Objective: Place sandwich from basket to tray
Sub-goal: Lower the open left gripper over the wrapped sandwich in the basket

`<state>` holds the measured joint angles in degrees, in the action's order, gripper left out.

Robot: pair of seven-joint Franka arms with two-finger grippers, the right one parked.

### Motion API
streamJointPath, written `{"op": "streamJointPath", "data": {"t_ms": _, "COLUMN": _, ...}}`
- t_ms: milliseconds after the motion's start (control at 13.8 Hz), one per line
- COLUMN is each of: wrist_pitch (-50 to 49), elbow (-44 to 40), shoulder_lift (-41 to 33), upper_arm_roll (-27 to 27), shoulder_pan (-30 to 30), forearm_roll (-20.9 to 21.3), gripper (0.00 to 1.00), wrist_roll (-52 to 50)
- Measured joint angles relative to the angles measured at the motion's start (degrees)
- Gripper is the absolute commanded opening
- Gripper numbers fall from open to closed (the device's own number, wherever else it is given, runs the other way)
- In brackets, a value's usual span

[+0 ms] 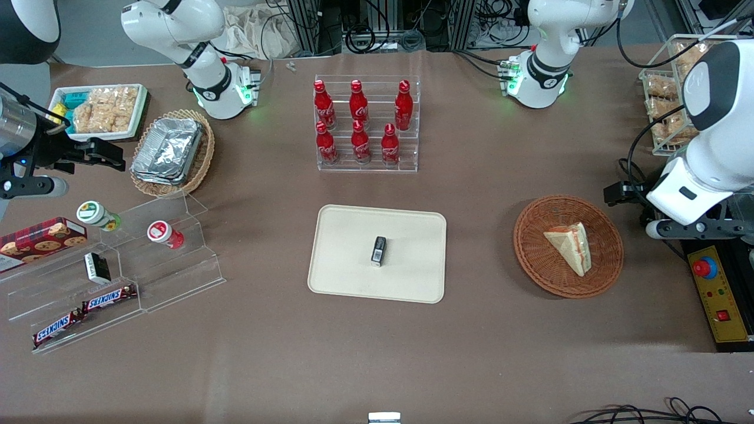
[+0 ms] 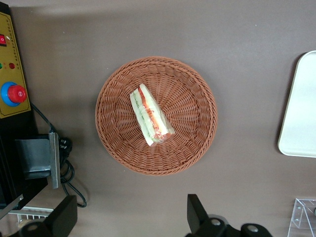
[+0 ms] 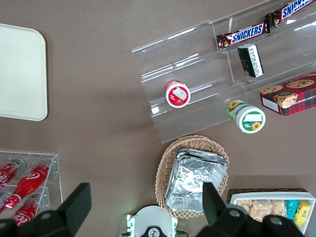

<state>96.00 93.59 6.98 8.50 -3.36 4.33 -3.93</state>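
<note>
Front view: high above the brown counter (image 1: 471, 194), looking steeply down, taking in its whole width.
Left wrist view: straight down, closer, over the round reddish-brown wicker basket (image 2: 197, 84).
Shared: basket (image 1: 607, 259), flat cream-beige rectangular tray (image 1: 353, 277) (image 2: 301, 118).
Right wrist view: straight down over the parked arm's end; gripper (image 2: 126, 217) fingers frame the left wrist view.

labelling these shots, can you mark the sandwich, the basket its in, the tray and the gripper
sandwich (image 2: 150, 116), left wrist view, on its filling edge
basket (image 1: 533, 259), front view, on its woven rim
tray (image 1: 341, 235), front view, on a bare part
gripper (image 2: 129, 217), left wrist view, open, above the table beside the basket
</note>
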Motion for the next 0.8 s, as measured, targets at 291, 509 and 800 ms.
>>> {"op": "streamJointPath", "data": {"t_ms": 291, "wrist_pitch": -0.14, "elbow": -0.03, "shoulder_lift": 0.02, "upper_arm_roll": -0.1, "shoulder_pan": -0.04, "forearm_roll": -0.01, "gripper": 1.0, "wrist_roll": -0.79}}
{"op": "streamJointPath", "data": {"t_ms": 509, "wrist_pitch": -0.38, "elbow": 0.0, "shoulder_lift": 0.5, "upper_arm_roll": -0.17, "shoulder_pan": -0.06, "forearm_roll": -0.04, "gripper": 1.0, "wrist_roll": -7.98}}
{"op": "streamJointPath", "data": {"t_ms": 800, "wrist_pitch": 3.56, "elbow": 1.77, "shoulder_lift": 4.48, "upper_arm_roll": -0.09, "shoulder_pan": 0.08, "forearm_roll": -0.03, "gripper": 1.0, "wrist_roll": -24.32}}
